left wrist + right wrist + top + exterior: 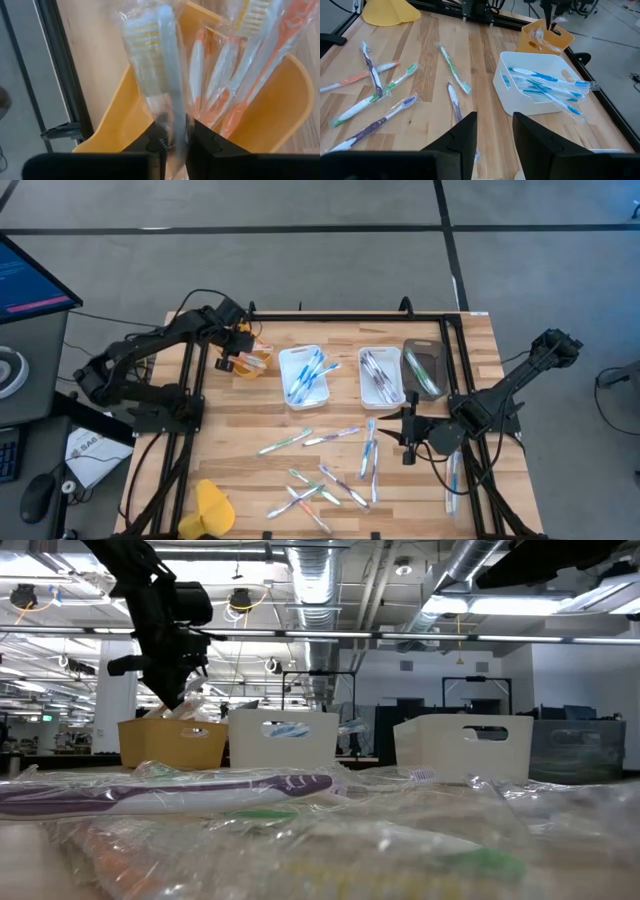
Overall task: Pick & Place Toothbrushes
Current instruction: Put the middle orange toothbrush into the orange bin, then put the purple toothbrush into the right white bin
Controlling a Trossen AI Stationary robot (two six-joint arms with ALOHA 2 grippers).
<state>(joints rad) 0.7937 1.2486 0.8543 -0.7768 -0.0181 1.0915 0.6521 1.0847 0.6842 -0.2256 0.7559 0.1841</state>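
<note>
My left gripper [240, 352] hangs over the yellow tray [256, 364] at the table's far left, shut on a clear-wrapped toothbrush [167, 75] with yellow-white bristles. Orange toothbrushes [235, 95] stand in that tray, leaning on its wall. Several more wrapped toothbrushes [320, 480] lie flat on the wood in the near middle. My right gripper [405, 442] waits open above the table right of them, nothing between its fingers [465, 135]. My left gripper pinches the toothbrush's handle [176, 131], wrapper and all, between its two fingers. The fingers come steeply from above, and the brush runs on along them, bristle head [145, 40] farthest from the gripper. Whether the head touches the tray, I cannot tell.
A white tray [284, 376] with blue toothbrushes, a white tray [363, 380] with purple ones and a dark tray [412, 348] with green ones stand in a row at the far middle. A yellow floppy thing [212, 505] lies near the left front corner.
</note>
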